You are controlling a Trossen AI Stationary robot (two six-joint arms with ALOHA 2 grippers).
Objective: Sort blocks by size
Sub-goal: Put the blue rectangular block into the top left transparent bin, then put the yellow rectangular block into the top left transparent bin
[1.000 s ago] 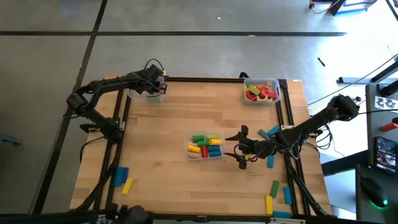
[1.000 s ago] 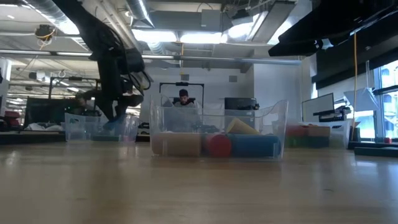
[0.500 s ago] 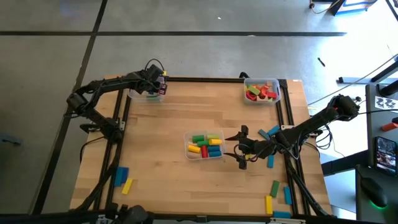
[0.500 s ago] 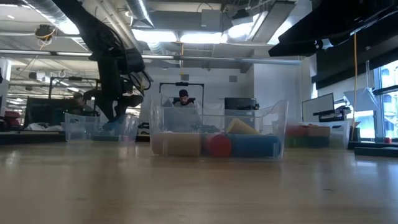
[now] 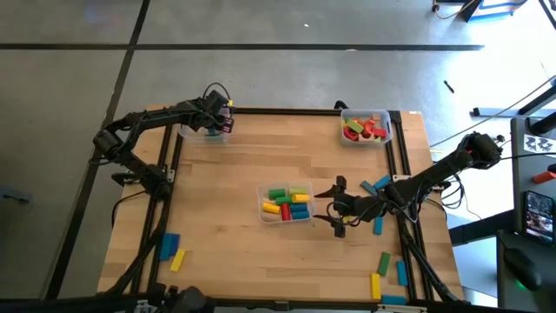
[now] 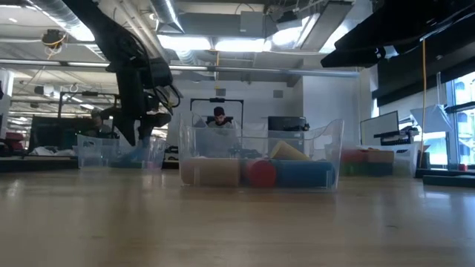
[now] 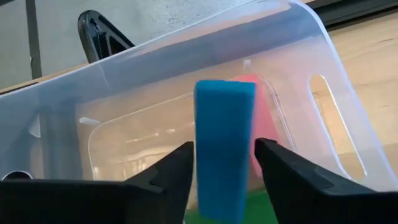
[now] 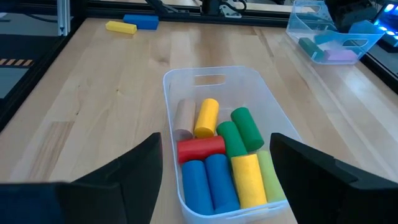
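presently the left gripper (image 7: pixel 222 163) hangs over the far-left clear bin (image 7: pixel 298 56), a long blue block (image 7: pixel 222 146) standing between its fingers; whether they clamp it or have loosened cannot be told. the block looks light, rigid and smooth-painted, best taken across its flat long faces near mid-length. beside the middle bin (image 8: pixel 211 78) the right gripper (image 5: pixel 337 206) waits, fingers apart and empty.

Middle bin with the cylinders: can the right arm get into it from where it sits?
Probably yes. The right gripper sits open beside the middle bin, whose top is uncovered; nothing stands between them.
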